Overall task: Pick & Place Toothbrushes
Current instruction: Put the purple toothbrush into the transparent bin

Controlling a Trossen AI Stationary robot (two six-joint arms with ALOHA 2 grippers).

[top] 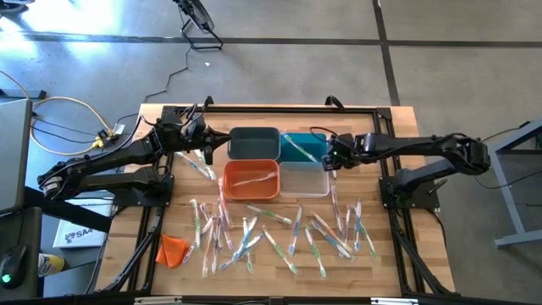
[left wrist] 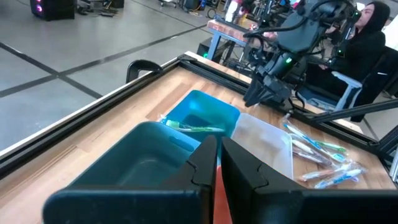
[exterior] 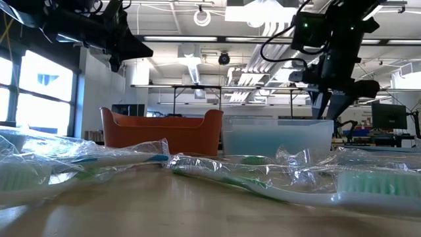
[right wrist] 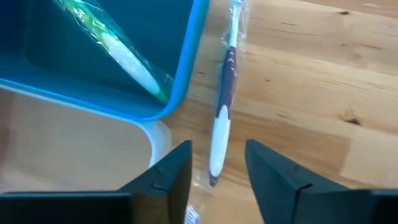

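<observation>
Toothbrushes (top: 271,233) litter the near table; one white-and-purple toothbrush (right wrist: 222,112) lies just beside the teal bin (right wrist: 186,74). Right gripper (right wrist: 217,165) hovers above it, fingers apart, empty. Best to straddle the handle squarely, clear of the rim. Left gripper (left wrist: 217,163) waits clenched.

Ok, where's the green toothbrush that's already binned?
High view: the green toothbrush lies in the teal bin, back row, right of the dark grey bin.
</observation>
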